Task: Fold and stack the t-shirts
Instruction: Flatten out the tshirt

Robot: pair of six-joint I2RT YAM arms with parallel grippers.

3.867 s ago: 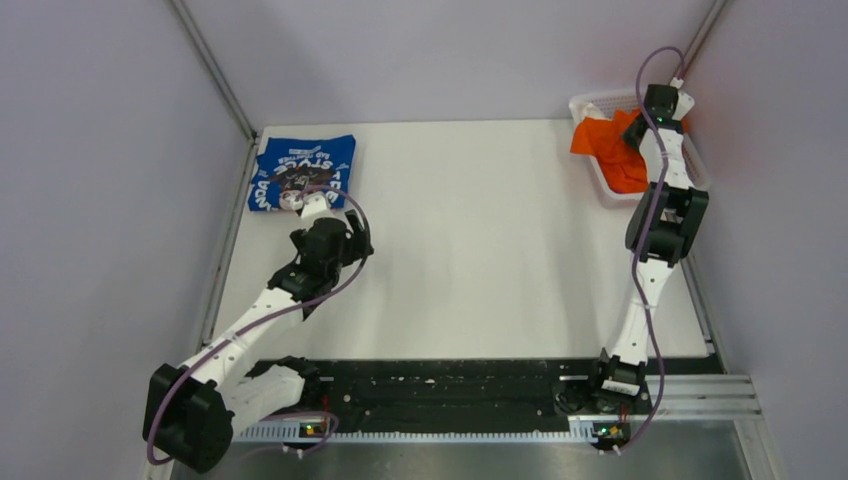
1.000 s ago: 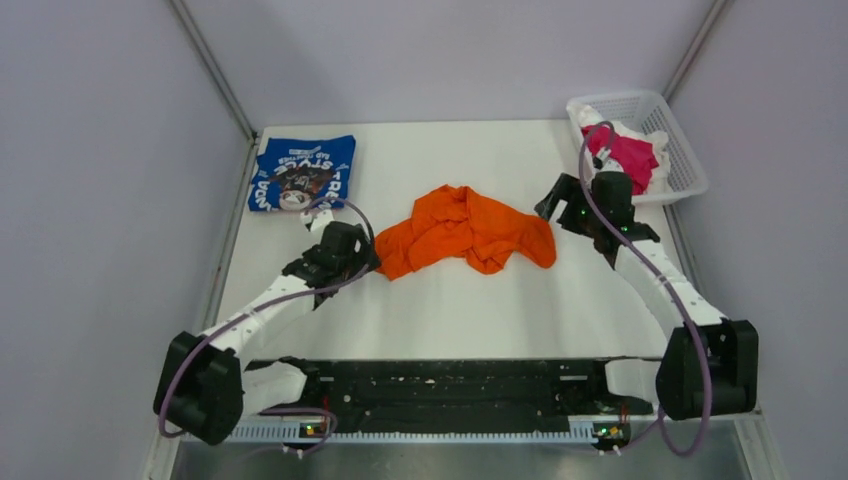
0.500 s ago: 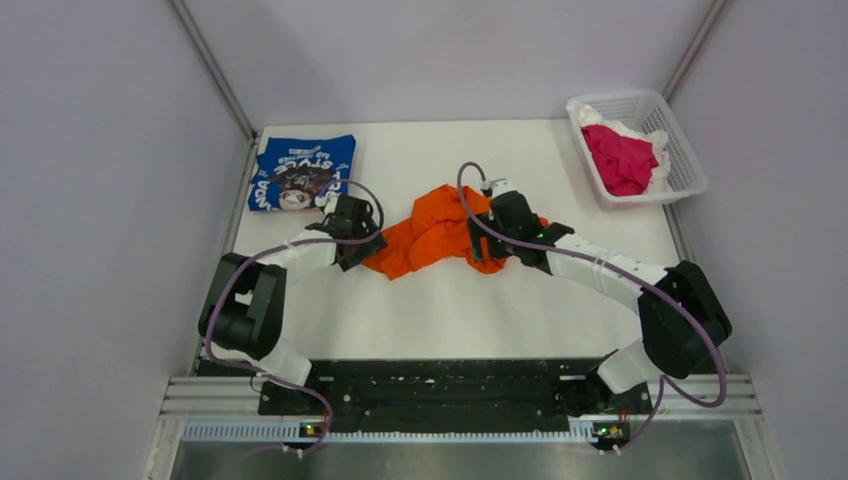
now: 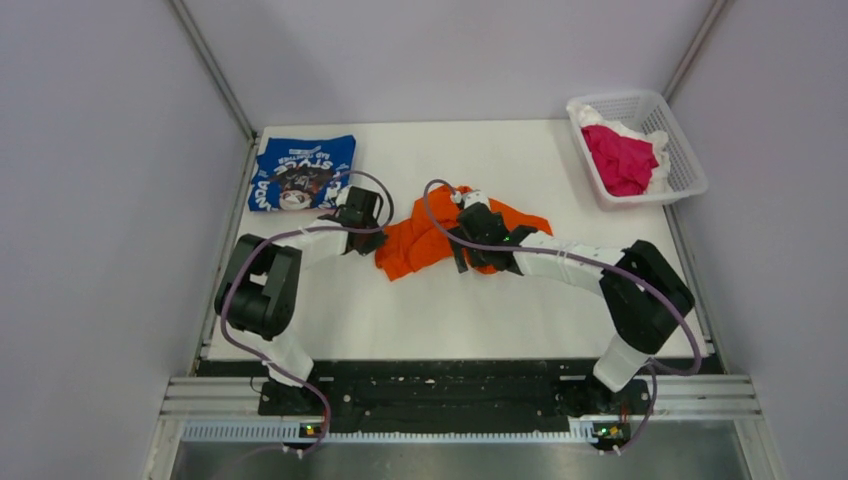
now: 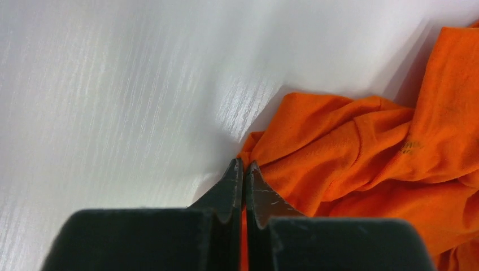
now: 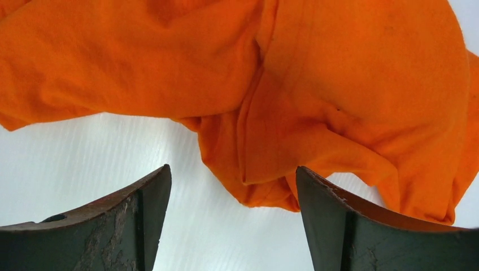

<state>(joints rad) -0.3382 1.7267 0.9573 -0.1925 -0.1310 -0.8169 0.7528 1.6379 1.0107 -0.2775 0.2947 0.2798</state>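
While the orange t-shirt (image 4: pixel 420 245) lies crumpled in a loose heap on the white table (image 4: pixel 500 310), slightly left of centre, both arms reach in over it from opposite sides. The left gripper (image 5: pixel 244 169) sits at the shirt's left edge with its fingers pressed together, and a thin sliver of orange cloth shows between them, so it is pinched on that edge. The right gripper (image 6: pixel 233 175) hangs over the right part of the heap with its fingers (image 6: pixel 141 214) well apart, one on each side of a hanging fold, and it holds nothing. The blue t-shirt (image 4: pixel 303 170) lies folded flat at the far left corner of the table, apart from the orange one, with its white lettering and dark graphic facing up. At the far right corner stands a white mesh basket (image 4: pixel 690 170) with a pink cloth (image 4: pixel 620 160) bundled inside
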